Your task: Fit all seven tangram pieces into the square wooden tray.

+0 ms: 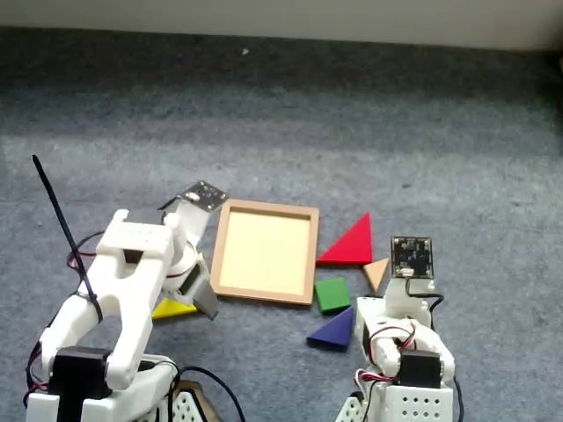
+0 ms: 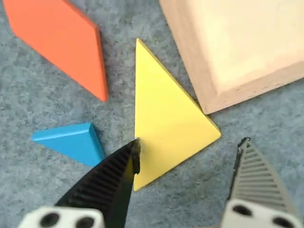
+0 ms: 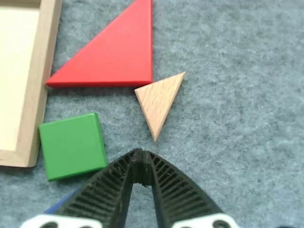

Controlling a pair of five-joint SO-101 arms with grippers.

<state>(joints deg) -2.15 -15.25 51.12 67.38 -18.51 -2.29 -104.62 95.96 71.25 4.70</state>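
Note:
The square wooden tray [image 1: 268, 207] lies empty between the arms. My left gripper [image 2: 190, 147] is open low over the yellow triangle [image 2: 166, 123], one black finger [image 2: 118, 180] touching its edge. An orange parallelogram [image 2: 59, 40] and a small light-blue triangle [image 2: 71, 141] lie beside it, away from the tray's corner [image 2: 209, 90]. My right gripper [image 3: 141, 156] is shut and holds nothing, just short of the small wooden triangle [image 3: 159, 99]. Around it lie the red triangle [image 3: 114, 52], the green square [image 3: 72, 145] and a dark blue triangle [image 1: 334, 330].
Everything rests on grey carpet [image 1: 352, 132], with wide free room beyond the tray's far side. A black cable tie [image 1: 57, 220] sticks up at the left arm. The yellow triangle [image 1: 173, 309] peeks out under that arm.

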